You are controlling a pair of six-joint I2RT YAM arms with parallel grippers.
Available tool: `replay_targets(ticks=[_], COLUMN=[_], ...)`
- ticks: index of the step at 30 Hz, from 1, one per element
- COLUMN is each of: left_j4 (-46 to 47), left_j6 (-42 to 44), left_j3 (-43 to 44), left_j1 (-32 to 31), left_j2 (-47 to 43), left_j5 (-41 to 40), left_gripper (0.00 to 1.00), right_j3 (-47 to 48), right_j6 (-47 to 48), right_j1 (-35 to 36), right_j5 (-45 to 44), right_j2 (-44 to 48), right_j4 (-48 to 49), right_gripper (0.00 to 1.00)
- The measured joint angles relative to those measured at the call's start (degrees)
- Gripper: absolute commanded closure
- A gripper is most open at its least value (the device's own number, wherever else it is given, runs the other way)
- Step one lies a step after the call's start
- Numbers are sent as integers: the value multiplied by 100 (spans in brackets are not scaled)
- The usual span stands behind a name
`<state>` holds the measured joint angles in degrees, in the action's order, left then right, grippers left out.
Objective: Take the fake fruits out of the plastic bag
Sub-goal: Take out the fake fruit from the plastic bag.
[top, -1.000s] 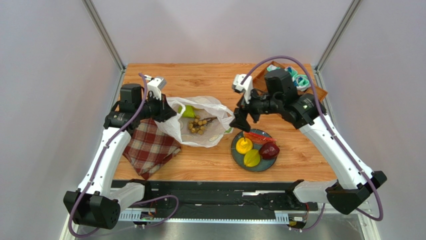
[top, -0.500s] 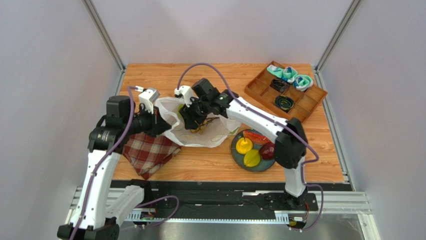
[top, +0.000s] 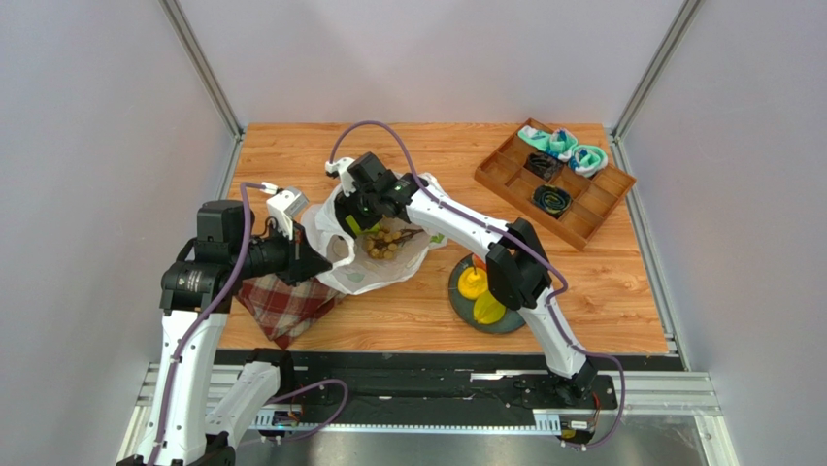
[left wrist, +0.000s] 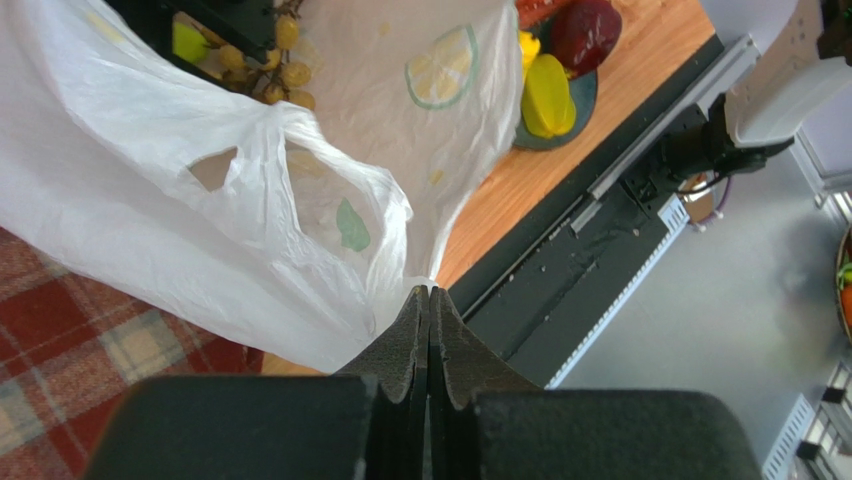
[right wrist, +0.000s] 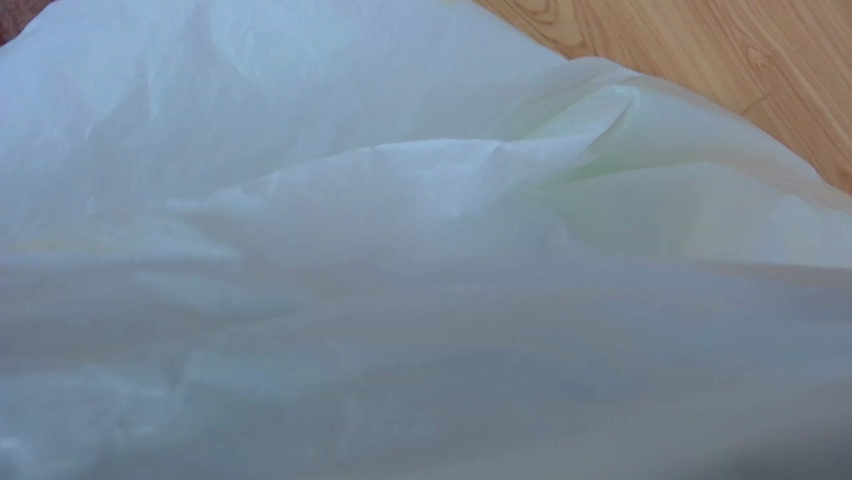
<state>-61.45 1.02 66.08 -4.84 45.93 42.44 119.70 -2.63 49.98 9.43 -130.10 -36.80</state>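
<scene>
Top external: our left gripper (top: 315,264) clenches the edge of the plastic bag (top: 388,276); right gripper (top: 361,221) crowds its mouth, state we cannot tell.

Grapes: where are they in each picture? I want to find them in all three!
Top external: the grape bunch lies inside the open plastic bag, a little left of the picture's centre.
Left wrist: at the top edge, left of centre, inside the bag.
Right wrist: not in it; white bag film fills nearly all of it.
Shared landmark: the plastic bag, in all three views.
</scene>
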Motion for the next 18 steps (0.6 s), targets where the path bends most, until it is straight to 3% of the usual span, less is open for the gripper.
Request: replay_targets(ticks=[4, 13, 18], left_j4=[-234, -625, -717], left_j6=[116, 295, 321], left_j3=[11, 345, 352], left_j1=[0, 2, 4], left_j2=[2, 74, 42], left_j5=[92, 299, 365], left_gripper=[100, 100, 100], right_j3=[380, 723, 723], right_j6=[-17, -61, -48], right_j1=[136, 378, 455], right_j5=[-262, -1156, -1438], right_j2=[-387, -1021, -1169], right_j4=[66, 262, 393], right_gripper=[0, 0, 9])
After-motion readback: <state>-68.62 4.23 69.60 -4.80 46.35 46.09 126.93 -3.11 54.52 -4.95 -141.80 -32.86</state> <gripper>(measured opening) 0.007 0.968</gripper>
